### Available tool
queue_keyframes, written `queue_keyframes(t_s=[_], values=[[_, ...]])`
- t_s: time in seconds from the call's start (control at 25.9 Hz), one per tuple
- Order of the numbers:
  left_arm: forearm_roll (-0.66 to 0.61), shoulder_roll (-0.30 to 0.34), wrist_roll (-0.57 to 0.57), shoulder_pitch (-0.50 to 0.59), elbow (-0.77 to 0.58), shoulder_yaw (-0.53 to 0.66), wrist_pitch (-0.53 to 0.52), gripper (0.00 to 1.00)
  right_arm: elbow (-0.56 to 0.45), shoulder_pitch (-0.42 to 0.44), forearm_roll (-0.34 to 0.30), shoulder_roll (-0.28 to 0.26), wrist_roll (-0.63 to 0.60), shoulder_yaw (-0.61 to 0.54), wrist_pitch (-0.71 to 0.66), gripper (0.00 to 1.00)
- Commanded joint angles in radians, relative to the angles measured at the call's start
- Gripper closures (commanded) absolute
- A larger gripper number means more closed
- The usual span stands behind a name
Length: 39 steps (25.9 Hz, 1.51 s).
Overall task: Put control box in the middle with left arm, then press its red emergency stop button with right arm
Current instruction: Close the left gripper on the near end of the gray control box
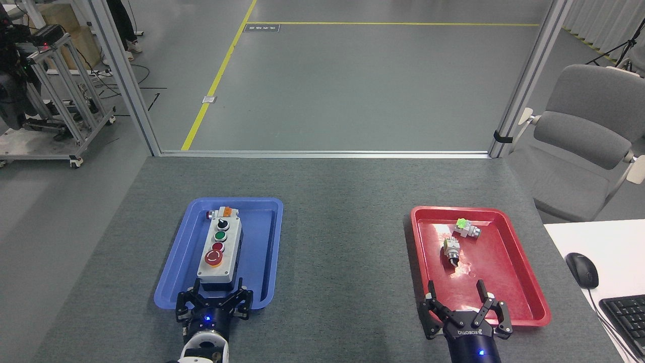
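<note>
Blue tray point(264, 252), red tray point(509, 262) holding two switch parts point(461, 237), grey chair point(584, 136), mouse point(582, 269), keyboard point(625, 317).

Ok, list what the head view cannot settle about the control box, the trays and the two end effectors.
- Control box: its near end sits behind the left end effector; contact cannot be told.
- Small part beyond the box: too small to identify.
- Two parts in the red tray: details too small.
- Right end effector: arm behind it cut off by the bottom edge.
- Blue tray: near rim partly covered by the left end effector.

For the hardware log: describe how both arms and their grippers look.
Left arm's black multi-finger gripper has linkage-style fingers, a blue light on its dark body and a white wrist segment. Right arm's black multi-finger gripper looks alike, with a blue light and white lettering on its dark wrist.
</note>
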Motion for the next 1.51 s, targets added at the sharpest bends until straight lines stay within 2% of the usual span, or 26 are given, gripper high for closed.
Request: queue_keyframes(t_s=[0.0, 0.42, 0.81, 0.85, 0.93, 1.04, 1.2, 1.27, 1.31, 1.47], values=[[0.006, 0.012, 0.001, -0.04, 0.046, 0.008, 0.002, 0.01, 0.0, -0.002, 0.0, 0.003, 0.001, 0.007, -0.001, 0.01], [0.084, 0.018, 0.003, -0.132, 0.155, 0.005, -0.014, 0.01, 0.0, -0.004, 0.0, 0.003, -0.001, 0.012, 0.0, 0.01], [0.084, 0.006, 0.012, -0.215, 0.251, -0.003, -0.014, 0.02, 0.0, -0.004, 0.0, -0.001, -0.003, 0.012, 0.002, 0.01], [0.084, 0.009, 0.009, -0.227, 0.27, -0.003, -0.016, 0.06, 0.002, -0.004, 0.0, -0.003, -0.003, 0.01, 0.003, 0.01], [0.084, 0.013, 0.007, -0.238, 0.293, -0.005, -0.019, 0.21, 0.003, -0.004, 0.0, -0.004, -0.003, 0.01, 0.003, 0.01], [0.084, 0.019, 0.003, -0.238, 0.297, -0.006, -0.051, 0.51, 0.005, -0.004, 0.0, -0.006, -0.003, 0.01, 0.005, 0.01], [0.084, 0.021, 0.003, -0.238, 0.293, -0.006, -0.07, 0.74, 0.005, -0.004, 0.0, -0.004, -0.003, 0.01, 0.005, 0.01], [0.084, 0.023, 0.003, -0.236, 0.284, -0.005, -0.08, 0.93, 0.005, -0.002, 0.0, -0.006, -0.003, 0.01, 0.005, 0.01], [0.085, 0.021, 0.003, -0.236, 0.282, -0.005, -0.086, 0.99, 0.005, -0.004, -0.002, -0.006, -0.003, 0.01, 0.007, 0.01], [0.113, 0.021, 0.016, -0.224, 0.186, -0.005, -0.086, 1.0, 0.005, -0.004, 0.0, -0.006, -0.003, 0.007, 0.003, 0.01]])
